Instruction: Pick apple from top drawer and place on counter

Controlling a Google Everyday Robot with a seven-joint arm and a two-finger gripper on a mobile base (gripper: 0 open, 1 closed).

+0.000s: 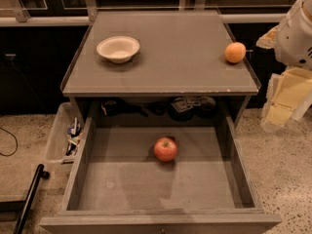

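Note:
The red apple [165, 149] with a yellowish patch on top lies on the bare bottom of the top drawer [122, 184], a little behind its middle. The drawer is pulled fully out toward me. The counter [170, 57] is the flat grey top of the cabinet above it. My gripper [280, 110] hangs at the right edge of the view, outside the cabinet's right side and about level with the counter's front edge. It is well to the right of the apple and above it, and holds nothing.
A white bowl [118, 48] sits on the counter at the left. An orange round fruit [235, 52] sits near the counter's right edge. A clear plastic bin of clutter [66, 135] stands left of the drawer. A black pole [29, 199] leans at the lower left.

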